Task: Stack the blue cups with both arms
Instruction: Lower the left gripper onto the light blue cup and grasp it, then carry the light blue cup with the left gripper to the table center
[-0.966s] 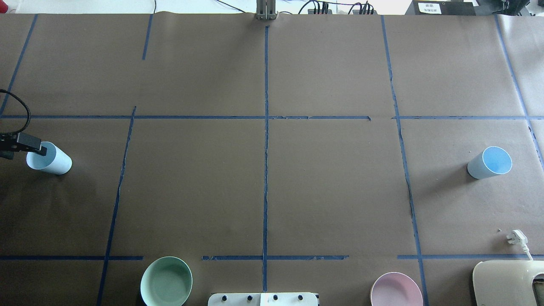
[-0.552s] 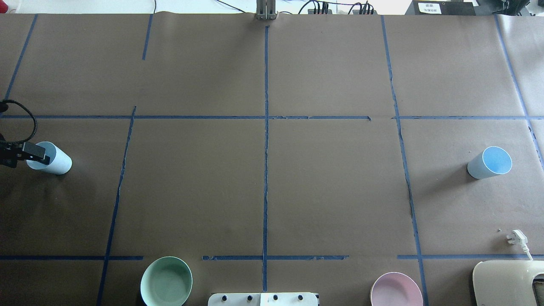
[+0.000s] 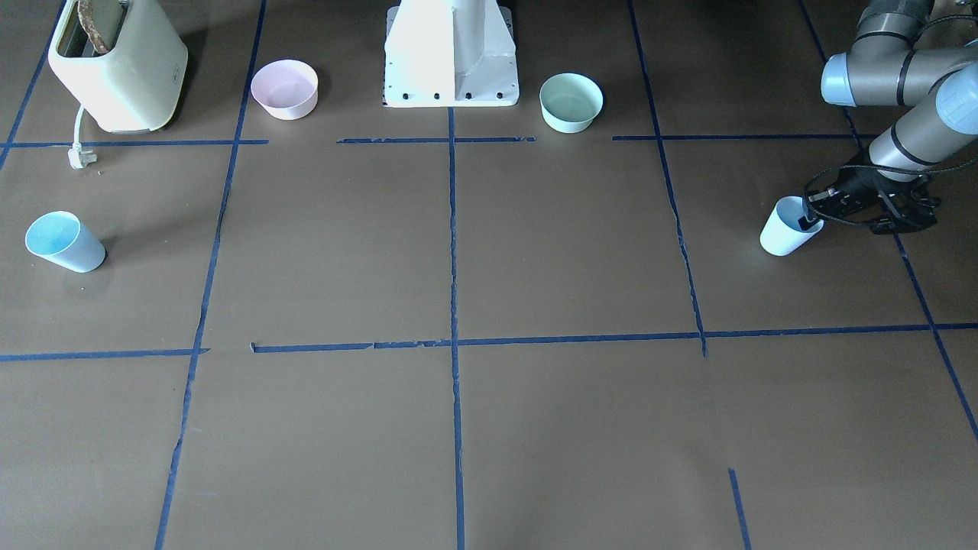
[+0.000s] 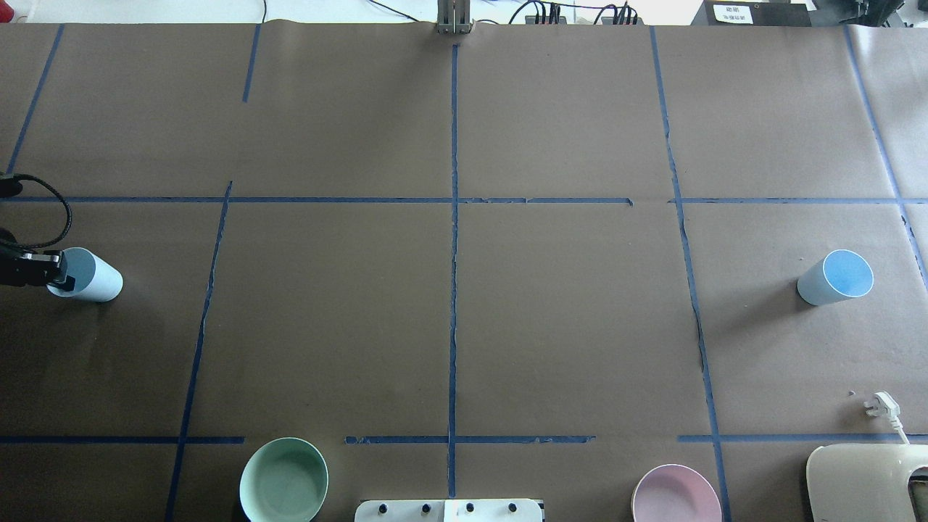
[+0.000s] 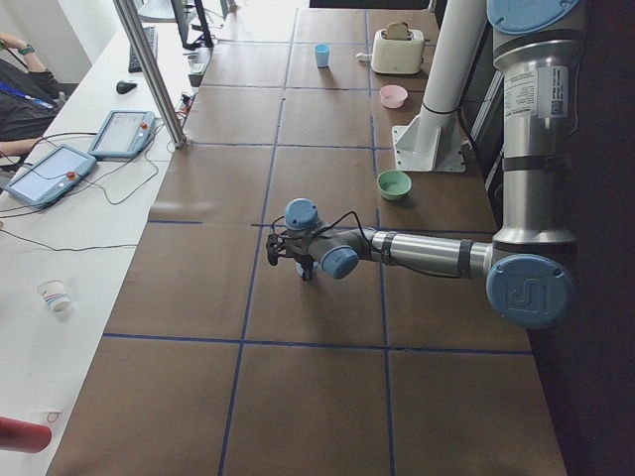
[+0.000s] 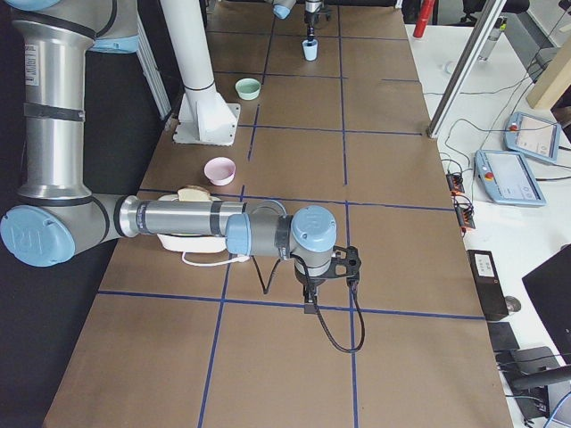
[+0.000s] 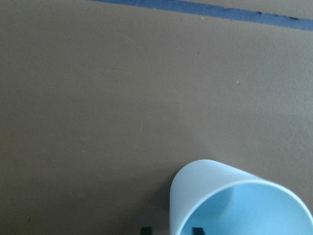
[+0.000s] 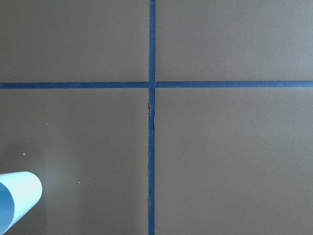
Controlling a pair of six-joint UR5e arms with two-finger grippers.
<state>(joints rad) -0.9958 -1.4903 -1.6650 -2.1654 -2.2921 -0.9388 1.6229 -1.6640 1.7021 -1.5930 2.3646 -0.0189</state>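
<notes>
The left gripper [image 3: 807,221] is spread across the rim of the left blue cup [image 4: 94,279]. The left wrist view shows one fingertip [image 7: 145,230] outside the wall and the other inside. They look clear of the plastic, so the gripper straddles the wall and pinches nothing. This cup stands mouth up on the brown table [image 4: 449,326] at the robot's left end.

The task looks to be at its very start. Neither cup is lifted and nothing is nested, so the grasp, the lift, the carry and the stacking are all still to do.

The left arm [image 5: 427,253] reaches out low, its forearm nearly level and its wrist turned down onto the cup. Far across the table, at the right end, the right blue cup [image 4: 834,278] stands alone, well apart from the first. The right arm [image 6: 178,218] is also stretched out level. The right gripper [image 6: 310,299] points down over the table near that cup, not over it. Whether its jaws are apart or together cannot be told.
</notes>
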